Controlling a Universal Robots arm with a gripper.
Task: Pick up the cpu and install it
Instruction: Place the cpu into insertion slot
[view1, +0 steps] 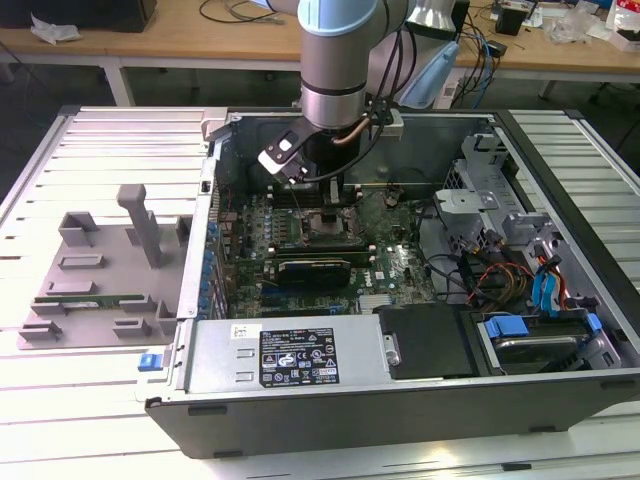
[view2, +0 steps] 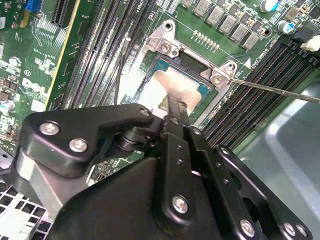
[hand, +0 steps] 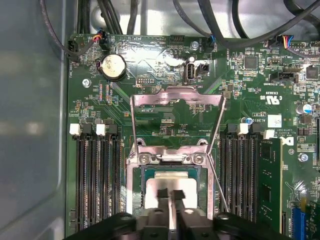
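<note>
Gripper (hand: 170, 194) poised over the seated cpu (hand: 193, 191)
Its fingers are pinched together to a slit, tips over the middle of the cpu's silver top; the cpu lies flat in the socket frame (hand: 134, 172), hinged plate (hand: 177, 95) raised beyond.

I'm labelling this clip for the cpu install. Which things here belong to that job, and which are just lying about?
Job in hand: cpu, lying in the socket; raised frame above it; gripper, right over the cpu.
Just lying about: coin battery; memory slots; grey tray; power supply.
</note>
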